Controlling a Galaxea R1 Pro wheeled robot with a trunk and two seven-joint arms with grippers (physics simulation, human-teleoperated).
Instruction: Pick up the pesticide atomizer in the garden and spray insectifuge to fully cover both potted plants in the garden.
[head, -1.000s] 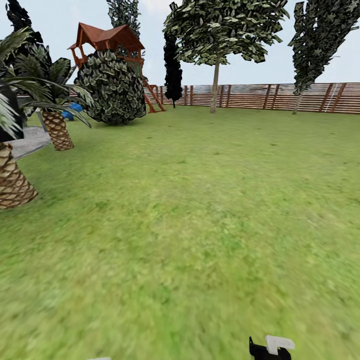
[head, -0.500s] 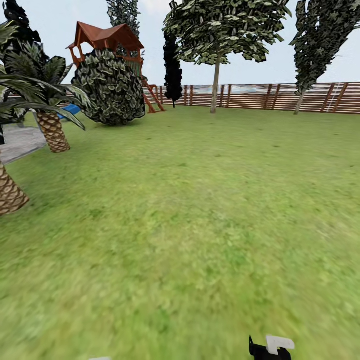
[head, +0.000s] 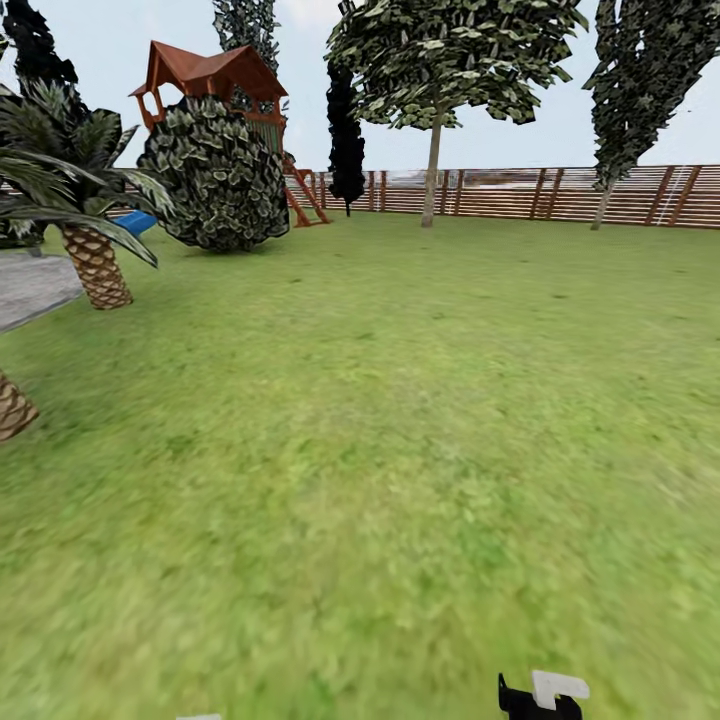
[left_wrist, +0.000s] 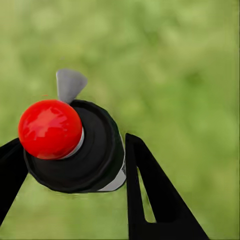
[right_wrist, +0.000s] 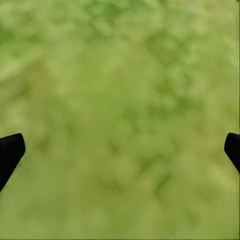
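Head view has shifted: the two palms (head: 92, 262) and the paved patch (head: 30, 285) sit further toward the left edge than a second ago, so the camera or base is turning right or moving on across the lawn (head: 400, 450). Things themselves have not moved.

Left gripper (left_wrist: 75, 165): jaws pinching the sprayer (left_wrist: 75, 150), seen end-on, dark round body, red cap, grey nozzle tip. Held over grass.

Right gripper (right_wrist: 120, 155): jaws spread wide, nothing between, grass below.

Fence (head: 520, 193), bush (head: 215, 175), playhouse (head: 210, 80) lie ahead. Judgement: pickup done; robot travelling to find the plants; spraying not begun.
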